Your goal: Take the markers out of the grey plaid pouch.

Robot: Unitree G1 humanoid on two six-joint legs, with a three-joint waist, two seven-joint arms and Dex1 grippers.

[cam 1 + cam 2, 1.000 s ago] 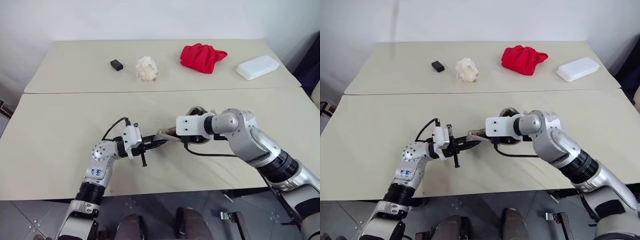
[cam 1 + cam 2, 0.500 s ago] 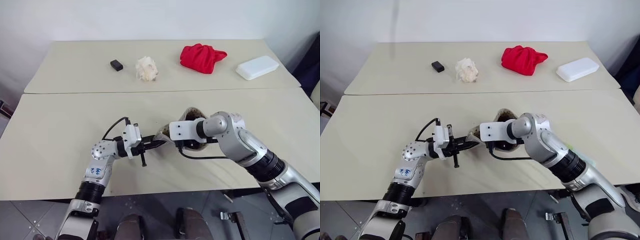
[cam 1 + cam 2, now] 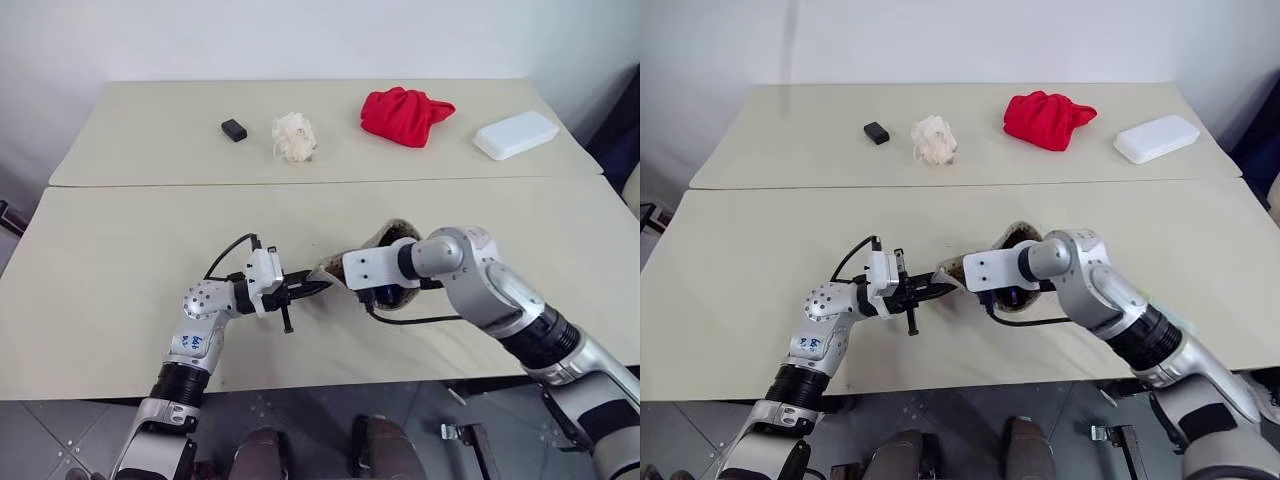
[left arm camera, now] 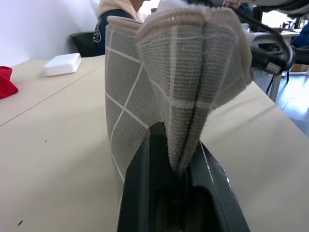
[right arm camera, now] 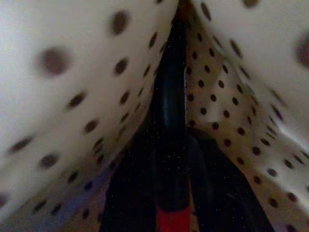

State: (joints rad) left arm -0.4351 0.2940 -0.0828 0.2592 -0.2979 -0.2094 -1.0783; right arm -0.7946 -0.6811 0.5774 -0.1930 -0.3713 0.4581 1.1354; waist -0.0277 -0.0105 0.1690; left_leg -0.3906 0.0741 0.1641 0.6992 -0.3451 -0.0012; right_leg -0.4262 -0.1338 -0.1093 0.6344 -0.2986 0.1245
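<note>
Item: grey plaid pouch (image 3: 385, 238), near table (image 3: 110, 260), between left gripper (image 3: 318, 288) and right gripper (image 3: 372, 296); mouth lay open.

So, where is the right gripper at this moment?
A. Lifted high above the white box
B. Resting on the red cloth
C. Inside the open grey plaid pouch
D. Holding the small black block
C: the right gripper has polka-dot lining on both sides, inside the grey plaid pouch.

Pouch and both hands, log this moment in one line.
left hand: pinching pouch edge | right hand: inside pouch, around a dark marker with red | markers: not out
</note>
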